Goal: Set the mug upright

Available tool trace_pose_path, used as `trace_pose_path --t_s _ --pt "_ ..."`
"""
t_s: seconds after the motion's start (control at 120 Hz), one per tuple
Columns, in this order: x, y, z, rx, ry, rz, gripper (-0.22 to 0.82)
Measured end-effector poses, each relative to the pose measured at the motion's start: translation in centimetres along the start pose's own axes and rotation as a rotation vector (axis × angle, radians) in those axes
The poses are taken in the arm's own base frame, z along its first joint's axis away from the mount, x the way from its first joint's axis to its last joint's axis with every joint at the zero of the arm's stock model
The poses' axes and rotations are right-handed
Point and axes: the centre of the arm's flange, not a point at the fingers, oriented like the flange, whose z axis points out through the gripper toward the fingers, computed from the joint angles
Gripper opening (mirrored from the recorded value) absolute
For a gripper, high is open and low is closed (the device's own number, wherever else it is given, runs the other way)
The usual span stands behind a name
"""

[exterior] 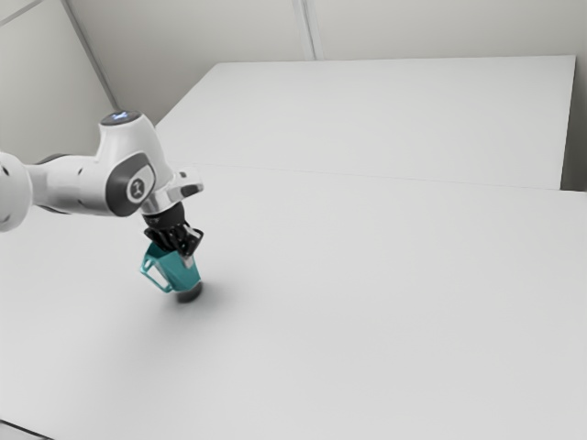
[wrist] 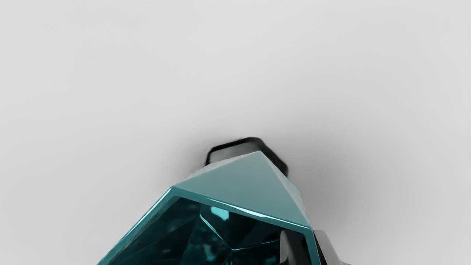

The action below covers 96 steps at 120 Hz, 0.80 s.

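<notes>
White bench (exterior: 385, 275) is lying under a tilting, faceted teal mug (exterior: 173, 268); from its exterior-view twelve o'clock, a black end effector (exterior: 189, 256) is apparently pinching its rim.

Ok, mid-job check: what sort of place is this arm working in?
Probably a plain lab or test room, though little marks it out: a broad white table, pale walls with thin seams, and the robot arm reaching in over a teal mug.
</notes>
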Motion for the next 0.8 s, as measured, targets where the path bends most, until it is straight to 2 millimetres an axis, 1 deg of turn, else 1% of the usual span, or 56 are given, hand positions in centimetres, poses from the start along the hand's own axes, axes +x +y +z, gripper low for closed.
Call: trace_pose_path --t_s 0.175,0.275,0.308,0.392,0.458,0.533,0.608,0.667,0.8 --pt "0.6 2.5 2.0 -0.002 -0.021 0.007 -0.18" --pt "0.8 4.2 2.4 -0.002 -0.019 0.019 -0.17" --pt "0.9 4.6 2.4 -0.003 -0.018 0.022 -0.13" --pt "0.9 5.2 2.4 -0.007 -0.013 0.022 0.06" --pt "1.0 5.2 2.3 -0.009 -0.009 0.013 0.21" --pt "1.0 4.7 2.1 -0.010 -0.004 -0.002 0.32" --pt "1.0 4.2 1.5 -0.011 0.006 -0.018 0.41" --pt "0.9 3.8 0.5 -0.010 0.023 -0.029 0.45" --pt "0.3 3.1 -3.5 -0.005 0.063 -0.048 0.52"
